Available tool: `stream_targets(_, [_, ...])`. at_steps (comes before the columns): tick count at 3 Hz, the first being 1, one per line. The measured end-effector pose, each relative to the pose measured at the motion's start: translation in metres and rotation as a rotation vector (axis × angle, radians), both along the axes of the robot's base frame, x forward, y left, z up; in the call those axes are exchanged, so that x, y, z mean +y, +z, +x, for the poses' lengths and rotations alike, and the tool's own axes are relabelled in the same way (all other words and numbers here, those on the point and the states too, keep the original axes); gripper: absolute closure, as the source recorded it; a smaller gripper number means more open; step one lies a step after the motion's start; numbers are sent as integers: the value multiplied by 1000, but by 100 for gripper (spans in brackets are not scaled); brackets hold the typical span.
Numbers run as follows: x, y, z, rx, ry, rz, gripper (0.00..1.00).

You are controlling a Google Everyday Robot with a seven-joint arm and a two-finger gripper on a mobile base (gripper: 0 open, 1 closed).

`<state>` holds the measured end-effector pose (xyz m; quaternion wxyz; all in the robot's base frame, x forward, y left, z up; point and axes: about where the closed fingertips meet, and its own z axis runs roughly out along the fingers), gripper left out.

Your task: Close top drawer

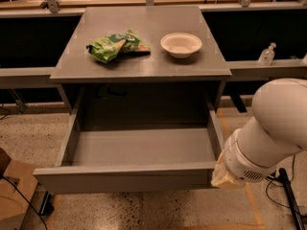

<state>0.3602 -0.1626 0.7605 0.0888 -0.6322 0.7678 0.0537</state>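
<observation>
Wide, shallow grey wooden top drawer (125,180), pulled far out from beneath the flat grey counter (144,67), bottom panel and thin side walls in full view, plain handleless front panel nearest the camera. Cream-coloured hand (223,175) at the end of a bulky white arm (273,128), low on the right, close up against the drawer's front right corner; touching or merely just beside, impossible to tell. Slightly open; whether holding anything: cannot tell. On the counter, a crumpled green snack bag (116,45) left of centre and a shallow round white bowl (181,44) to its right, the two apart. Small clear bottle (266,54) upright on the ledge at far right. Brown cardboard box (13,195) on the speckled floor (120,214) at lower left.
</observation>
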Motion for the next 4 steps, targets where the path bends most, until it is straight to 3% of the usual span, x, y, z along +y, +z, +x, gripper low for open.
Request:
stream_targets(3, [1,1,-1,-4,2,-4,12])
stream_targets(4, [1,2,-2,-5,2,-5,0])
